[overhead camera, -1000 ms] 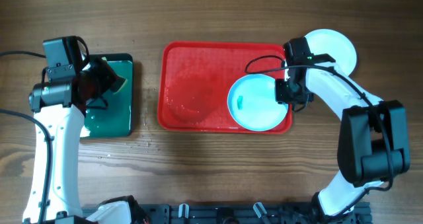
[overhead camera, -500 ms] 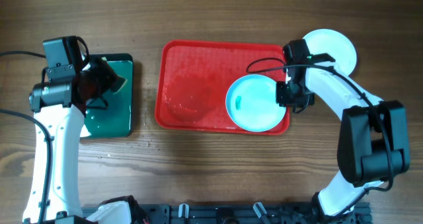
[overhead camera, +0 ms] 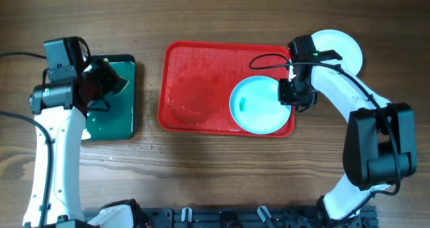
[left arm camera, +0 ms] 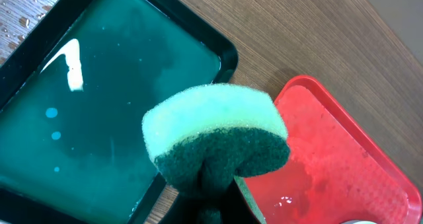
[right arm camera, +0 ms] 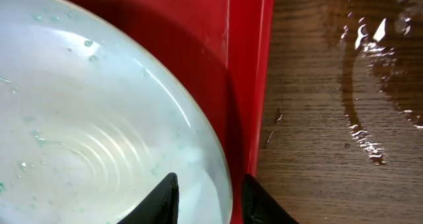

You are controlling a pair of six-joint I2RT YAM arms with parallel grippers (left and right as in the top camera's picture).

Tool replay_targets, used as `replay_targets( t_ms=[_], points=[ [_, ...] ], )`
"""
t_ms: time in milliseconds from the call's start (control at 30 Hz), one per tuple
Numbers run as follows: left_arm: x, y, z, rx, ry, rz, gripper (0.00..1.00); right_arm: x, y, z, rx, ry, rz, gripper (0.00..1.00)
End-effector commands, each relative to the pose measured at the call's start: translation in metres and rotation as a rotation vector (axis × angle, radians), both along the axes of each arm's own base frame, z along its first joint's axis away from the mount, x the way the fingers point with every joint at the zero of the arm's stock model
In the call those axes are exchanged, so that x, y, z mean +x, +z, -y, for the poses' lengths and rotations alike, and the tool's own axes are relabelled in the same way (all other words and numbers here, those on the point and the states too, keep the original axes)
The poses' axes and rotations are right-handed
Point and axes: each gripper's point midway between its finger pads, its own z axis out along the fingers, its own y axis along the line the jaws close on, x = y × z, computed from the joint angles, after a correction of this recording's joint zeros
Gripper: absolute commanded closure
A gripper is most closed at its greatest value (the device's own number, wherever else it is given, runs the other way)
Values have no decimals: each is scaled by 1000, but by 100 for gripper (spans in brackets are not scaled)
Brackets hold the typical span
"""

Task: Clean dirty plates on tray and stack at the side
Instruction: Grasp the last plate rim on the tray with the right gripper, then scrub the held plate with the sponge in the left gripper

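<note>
1. Holding one pale turquoise round plate (overhead camera: 259,107) at its right end, the large red plastic tray (overhead camera: 195,60) has a wet floor.
2. The small dark green tray (left arm camera: 99,105) holds shallow water. The left pincer (left arm camera: 206,196) above it pinches a green foam sponge (left arm camera: 215,128).
3. The turquoise plate bears a small teal smear (overhead camera: 244,105) and droplets. The right pincer (right arm camera: 210,197) grips its right rim.
4. A white round plate (overhead camera: 342,50) lies on the wooden counter (overhead camera: 201,174), just beyond the red tray's far right corner.

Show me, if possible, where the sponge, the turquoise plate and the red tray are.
sponge (left arm camera: 211,121), left wrist view, on its pale green foam top.
turquoise plate (overhead camera: 257,108), overhead view, on the middle of its well.
red tray (overhead camera: 198,73), overhead view, on its bare floor, left part.
</note>
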Motion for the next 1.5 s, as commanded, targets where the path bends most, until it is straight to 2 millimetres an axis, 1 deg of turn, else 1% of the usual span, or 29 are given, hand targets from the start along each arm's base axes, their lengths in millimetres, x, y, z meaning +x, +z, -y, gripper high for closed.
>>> replay_targets(
  t_ms=[0, 100, 133, 200, 400, 500, 567, 667, 767, 833, 933, 1000, 1100, 1133, 1167, 1233, 1333, 1367, 1467],
  points=[
    [0, 4, 1, -6, -10, 17, 96, -10, -13, -2, 10, 4, -38, 68],
    [0, 4, 1, -6, -10, 16, 96, -7, -13, -6, 34, 6, -23, 69],
    [0, 3, 1, -6, -10, 16, 96, -4, -12, -11, 62, 7, -14, 71],
    [0, 4, 1, -6, -10, 16, 96, -1, -11, -17, 96, 9, -2, 73],
    [0, 4, 3, -16, -17, 18, 96, 7, -11, -21, 105, 14, 29, 78],
    [2, 5, 8, -41, -36, 29, 96, 12, -12, -35, 147, 38, 51, 78],
    [4, 5, 11, -41, -43, 31, 96, 14, -19, -46, 155, 57, 54, 78],
    [4, 5, 16, -42, -58, 30, 96, 14, -36, -61, 156, 76, 45, 78],
    [5, 5, 23, -42, -78, 29, 96, 14, -53, -73, 157, 74, 34, 80],
    [6, 5, 30, -41, -98, 32, 96, 16, -56, -79, 162, 70, 43, 81],
    [10, 3, 42, -42, -132, 36, 96, 23, -54, -86, 177, 54, 68, 83],
    [14, 0, 53, -43, -166, 34, 96, 27, -52, -93, 213, 54, 84, 85],
    [21, -8, 76, -51, -228, 25, 96, 29, -51, -94, 219, 10, 85, 92],
    [24, -12, 88, -60, -261, 23, 96, 29, -51, -94, 219, 2, 84, 95],
    [27, -17, 101, -69, -295, 20, 96, 30, -51, -94, 222, -17, 84, 96],
    [32, -27, 119, -78, -344, 10, 96, 31, -51, -95, 226, -41, 87, 96],
    [37, -43, 141, -84, -395, -9, 96, 32, -50, -95, 228, -41, 90, 96],
    [40, -51, 155, -88, -427, -15, 96, 32, -50, -96, 234, -40, 87, 96],
    [45, -67, 191, -136, -518, -15, 96, 30, -49, -102, 267, -36, 78, 94]
  ],
)
